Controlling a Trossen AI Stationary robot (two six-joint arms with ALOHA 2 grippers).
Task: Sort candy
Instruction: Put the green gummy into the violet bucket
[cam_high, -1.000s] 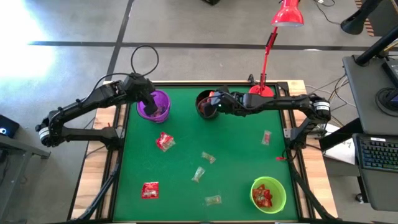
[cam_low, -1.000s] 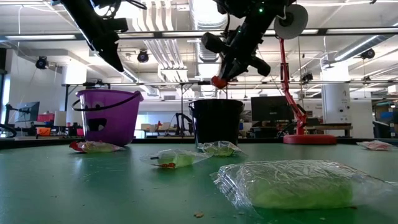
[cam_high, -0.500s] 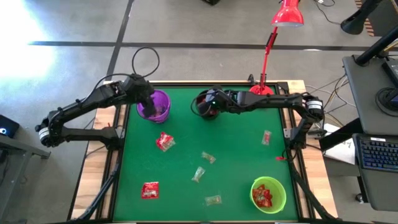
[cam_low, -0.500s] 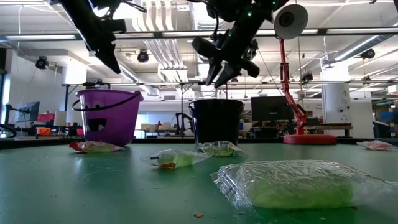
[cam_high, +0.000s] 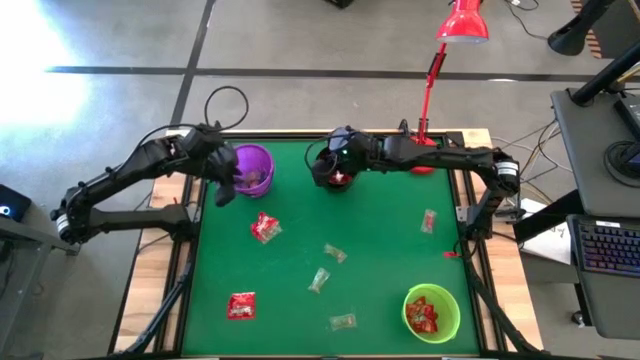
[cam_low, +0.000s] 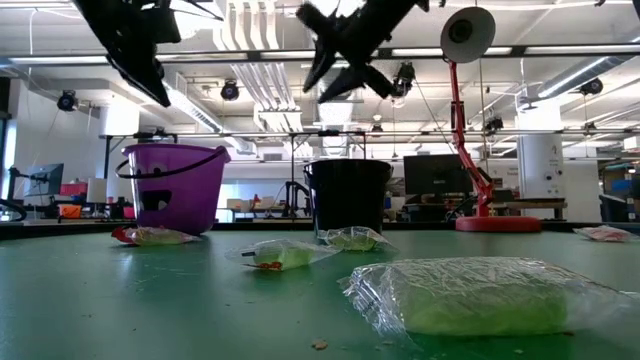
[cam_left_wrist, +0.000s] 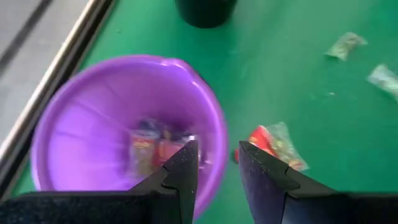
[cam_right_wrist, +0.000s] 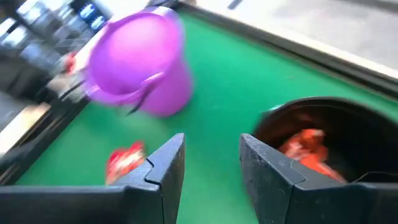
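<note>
The right gripper (cam_high: 338, 163) is hovering over the black cup (cam_high: 330, 172) at the table's far middle, its fingers apart and holding nothing; orange-red candy (cam_right_wrist: 303, 147) is lying inside that cup, so this arm is probably just finishing a drop. The left gripper (cam_high: 224, 186) is hanging by the purple cup (cam_high: 254, 168) at the far left, jaws partly apart and empty, with wrapped sweets (cam_left_wrist: 152, 142) showing in that cup. A green cup (cam_high: 432, 312) at the near right is holding red pieces. Loose candy (cam_high: 264, 228) is lying scattered across the table (cam_high: 380, 260), waiting to be sorted by kind.
</note>
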